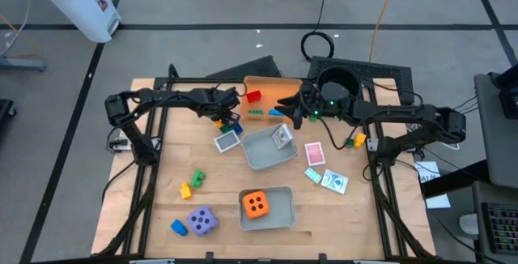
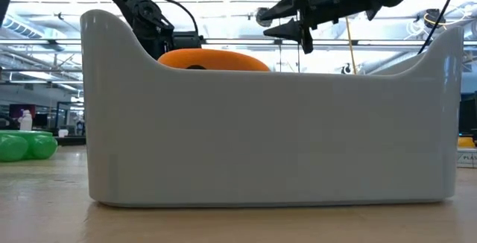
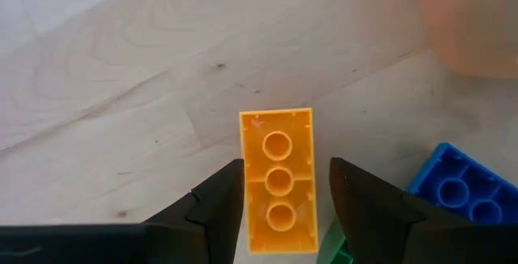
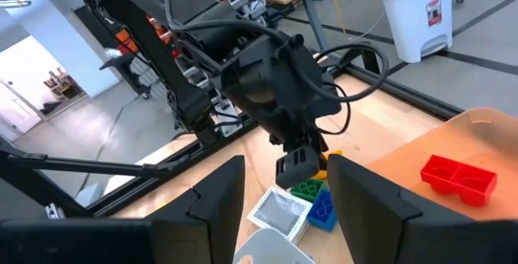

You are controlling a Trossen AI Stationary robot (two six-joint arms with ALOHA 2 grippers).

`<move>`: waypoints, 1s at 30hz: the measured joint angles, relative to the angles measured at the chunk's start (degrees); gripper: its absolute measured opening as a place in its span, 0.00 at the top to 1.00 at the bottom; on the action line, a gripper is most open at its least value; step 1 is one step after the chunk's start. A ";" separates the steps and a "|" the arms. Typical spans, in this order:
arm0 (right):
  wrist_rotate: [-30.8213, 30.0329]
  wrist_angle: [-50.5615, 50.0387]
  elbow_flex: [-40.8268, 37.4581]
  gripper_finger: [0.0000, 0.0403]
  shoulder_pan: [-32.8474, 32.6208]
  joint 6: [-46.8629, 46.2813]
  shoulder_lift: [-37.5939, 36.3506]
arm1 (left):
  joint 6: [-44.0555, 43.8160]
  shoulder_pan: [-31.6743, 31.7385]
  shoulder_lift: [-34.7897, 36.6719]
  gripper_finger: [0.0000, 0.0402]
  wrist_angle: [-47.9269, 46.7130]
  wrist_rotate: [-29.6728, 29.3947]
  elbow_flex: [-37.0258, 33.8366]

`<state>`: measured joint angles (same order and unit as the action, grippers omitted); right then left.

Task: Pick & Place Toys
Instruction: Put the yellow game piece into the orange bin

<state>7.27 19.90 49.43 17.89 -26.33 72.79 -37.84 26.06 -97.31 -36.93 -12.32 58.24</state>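
Left gripper (image 3: pixel 279 207) is low over the bench (image 1: pixel 162 159), just beside the orange tray (image 1: pixel 263 90). Jaws spread, one on each long side of the yellow brick (image 3: pixel 277 179); the left wrist view shows a thin gap on both sides, so no contact yet that I can see. Brick lies flat, studs down, long axis running between my fingers. A blue brick (image 3: pixel 457 191) sits just beside it, and a green brick (image 3: pixel 333 246) touches or nearly touches its near corner.

Right gripper (image 4: pixel 279 207) hangs above the orange tray, jaws spread, holding nothing. A red brick (image 4: pixel 457 175) lies in that tray.

Step in hand, as I judge it: close on the yellow brick.
- Stay centred, so both fingers meet the long sides together and the brick does not twist.
- Go low enough to grip the walls.
- Watch the finger nearest the green brick; it could catch or drag it.
- Lift straight up before moving sideways.

Orange die (image 1: pixel 256 204) sits in a grey tray (image 1: pixel 283 215); purple die (image 1: pixel 201 220) is on the bench.
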 joint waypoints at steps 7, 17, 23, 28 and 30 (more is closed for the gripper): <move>0.22 0.13 0.02 0.58 0.00 -0.02 0.00 | -0.01 0.53 0.06 0.54 0.14 -1.28 0.00; 0.36 0.17 0.02 0.58 0.00 -0.09 0.00 | 0.10 1.28 -1.58 0.54 0.91 -1.25 0.02; 0.39 0.38 0.02 0.58 0.00 -0.22 0.02 | -0.20 1.29 -3.57 0.54 1.06 0.11 0.02; 0.39 0.39 0.02 0.58 0.00 -0.24 0.02 | -0.03 1.29 -3.66 0.54 1.12 0.20 0.02; 0.39 0.40 0.04 0.58 0.00 -0.24 0.02 | 0.06 1.29 -3.68 0.54 1.08 0.24 0.02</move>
<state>7.66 20.30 49.47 17.89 -26.57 72.82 -37.78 27.35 -100.99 -35.86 -12.08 58.26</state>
